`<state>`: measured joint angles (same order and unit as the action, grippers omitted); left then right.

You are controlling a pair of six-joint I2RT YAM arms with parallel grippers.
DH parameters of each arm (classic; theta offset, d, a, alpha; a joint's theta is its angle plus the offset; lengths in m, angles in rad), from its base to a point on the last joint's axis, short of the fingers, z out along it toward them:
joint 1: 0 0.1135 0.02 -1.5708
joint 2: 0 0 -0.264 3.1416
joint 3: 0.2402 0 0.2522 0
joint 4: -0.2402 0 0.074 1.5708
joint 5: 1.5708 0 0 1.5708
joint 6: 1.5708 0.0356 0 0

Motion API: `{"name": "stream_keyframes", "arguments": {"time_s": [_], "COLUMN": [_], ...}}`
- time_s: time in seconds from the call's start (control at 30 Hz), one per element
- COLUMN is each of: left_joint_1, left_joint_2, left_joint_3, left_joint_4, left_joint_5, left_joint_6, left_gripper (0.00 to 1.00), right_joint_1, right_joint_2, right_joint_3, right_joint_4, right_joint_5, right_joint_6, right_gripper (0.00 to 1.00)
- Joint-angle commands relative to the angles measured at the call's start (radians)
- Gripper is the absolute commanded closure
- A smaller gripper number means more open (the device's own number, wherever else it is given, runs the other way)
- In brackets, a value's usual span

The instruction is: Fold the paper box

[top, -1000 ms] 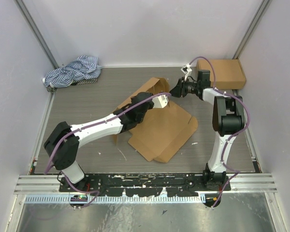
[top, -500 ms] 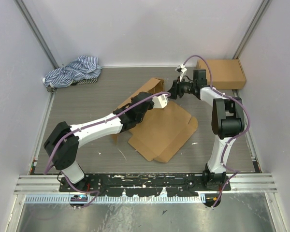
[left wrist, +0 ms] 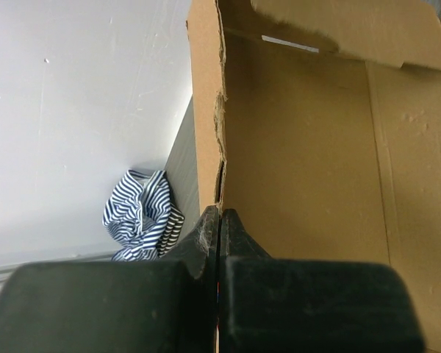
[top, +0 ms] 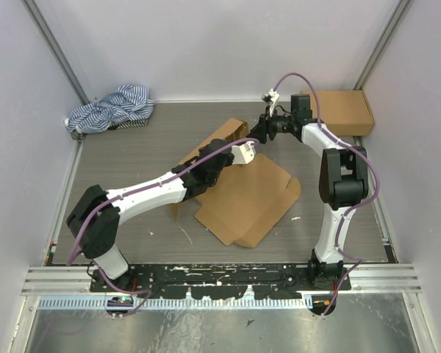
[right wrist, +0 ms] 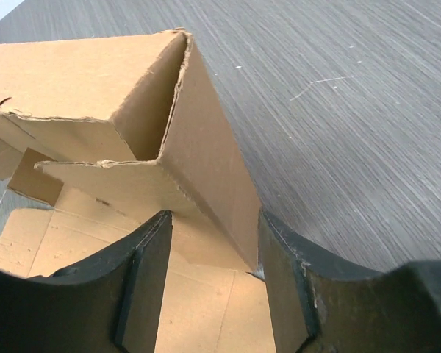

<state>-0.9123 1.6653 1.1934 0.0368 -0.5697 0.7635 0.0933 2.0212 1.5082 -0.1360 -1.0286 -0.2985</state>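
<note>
Paper box [top: 250,195] lies mostly flat at mid-table [top: 132,158], with one panel raised along its far side. Left gripper [top: 235,149] reaches in from the near left and meets that panel. Right gripper [top: 254,134] sits at the panel's right end. Second cardboard box [top: 338,110] in far right corner, striped cloth [top: 110,109] bunched in far left corner, both well apart from the paper box.

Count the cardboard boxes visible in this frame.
2. The paper box lies partly folded at the middle of the table; the second cardboard box sits in the far right corner.
</note>
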Motion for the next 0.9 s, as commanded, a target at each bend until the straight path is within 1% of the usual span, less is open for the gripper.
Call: {"name": "stream_keyframes", "arguments": {"time_s": [0.0, 0.17, 0.23, 0.43, 0.53, 0.63, 0.73, 0.77, 0.8, 0.87], "left_joint_1": [0.002, 0.001, 0.001, 0.001, 0.001, 0.0, -0.003, -0.005, -0.007, -0.012], "left_joint_2": [0.02, 0.027, 0.029, 0.033, 0.032, 0.031, 0.032, 0.035, 0.035, 0.038], "left_joint_3": [0.038, 0.047, 0.046, 0.047, 0.044, 0.044, 0.044, 0.045, 0.047, 0.056], "left_joint_4": [-0.039, -0.044, -0.047, -0.05, -0.052, -0.052, -0.055, -0.055, -0.057, -0.058], "left_joint_5": [0.026, 0.032, 0.033, 0.033, 0.033, 0.033, 0.033, 0.03, 0.023, -0.011], "left_joint_6": [-0.027, -0.033, -0.034, -0.037, -0.039, -0.044, -0.045, -0.045, -0.045, -0.047], "left_gripper": [1.0, 1.0, 1.0, 1.0, 1.0, 1.0, 1.0, 1.0, 1.0, 1.0], "right_joint_1": [0.027, 0.047, 0.061, 0.102, 0.107, 0.107, 0.115, 0.119, 0.121, 0.125], "right_joint_2": [0.02, 0.043, 0.054, 0.069, 0.059, 0.039, 0.025, 0.023, 0.019, 0.001], "right_joint_3": [0.053, 0.072, 0.085, 0.08, 0.04, -0.012, -0.047, -0.049, -0.055, -0.083], "right_joint_4": [-0.031, -0.026, -0.024, -0.006, 0.072, 0.168, 0.225, 0.229, 0.236, 0.265], "right_joint_5": [-0.043, -0.02, 0.0, 0.081, 0.096, 0.126, 0.19, 0.219, 0.249, 0.34], "right_joint_6": [-0.063, -0.056, -0.044, -0.028, 0.028, 0.094, 0.144, 0.157, 0.169, 0.206], "right_gripper": [0.43, 0.42, 0.39, 0.39, 0.39, 0.42, 0.51, 0.62, 0.71, 0.83]}}
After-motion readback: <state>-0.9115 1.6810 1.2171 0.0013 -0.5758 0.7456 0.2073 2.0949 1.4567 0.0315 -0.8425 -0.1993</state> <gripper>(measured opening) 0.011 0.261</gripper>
